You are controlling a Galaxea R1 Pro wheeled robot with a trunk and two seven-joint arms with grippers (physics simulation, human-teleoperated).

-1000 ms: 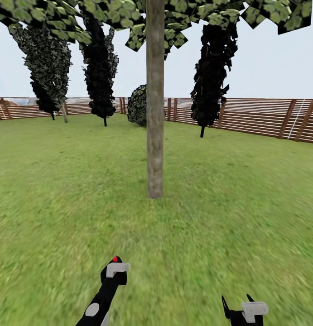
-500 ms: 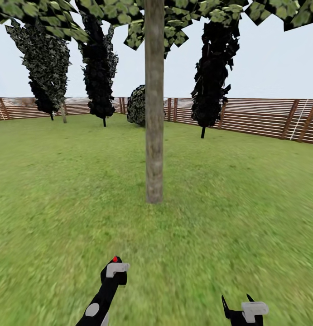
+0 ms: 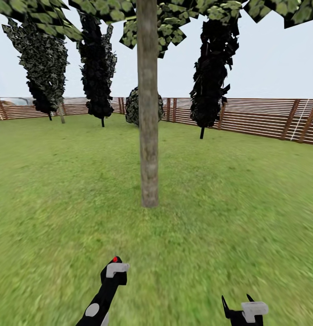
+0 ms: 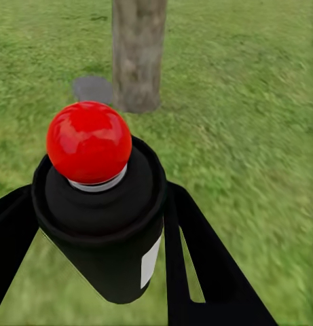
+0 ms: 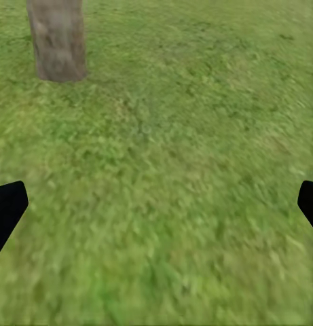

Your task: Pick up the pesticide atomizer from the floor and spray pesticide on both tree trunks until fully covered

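Closer now: the tree trunk (image 3: 148, 136) sits larger and a touch further left in the head view than a second ago, the whole scene sliding with it, so that reads as the robot rolling in, not the tree moving. Pickup looks done: the left hand (image 4: 95, 272) has its two black fingers clamped on the pesticide atomizer (image 4: 102, 224), black body upright, red cap (image 4: 88, 141) on top, the cap also peeking out as a red dot above the left arm in the head view. The right hand (image 5: 156, 204) is spread wide with nothing between its fingers, just lawn (image 5: 183, 170) below. From the left wrist, the trunk base stands ahead of the atomizer, near but still apart, with grass between them. No spray or coating is visible on the bark, so by my read both trunks remain to be covered; a second such tree isn't something I can pick out among the dark conifers (image 3: 210, 77) by the slat fence (image 3: 265, 117).
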